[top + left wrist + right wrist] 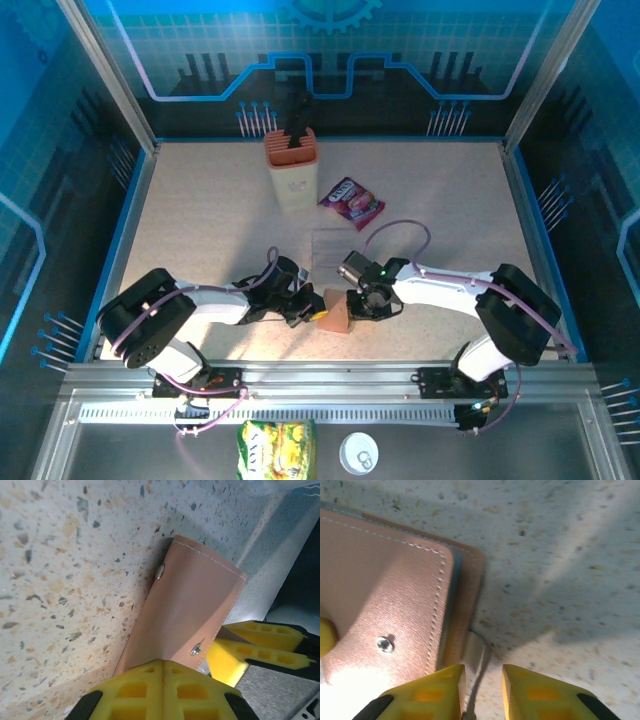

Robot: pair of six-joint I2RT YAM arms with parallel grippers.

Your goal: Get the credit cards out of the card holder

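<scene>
Salmon-brown folded leather card holder (190, 610): left tool (162, 672) clamped on it. Right tool (484, 675), narrow, straddles a grey sleeve edge (476, 652); we risk tearing it.

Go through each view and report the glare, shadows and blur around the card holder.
Top external: a bright warm patch lies on the table near the card holder, and the surroundings are tinted blue. Left wrist: the holder's stitching is sharp, with shadow on the table beside it. Right wrist: the holder's lower-left corner is blown out white, the right end effector is soft-focused, and a broad diagonal shadow crosses the table.
</scene>
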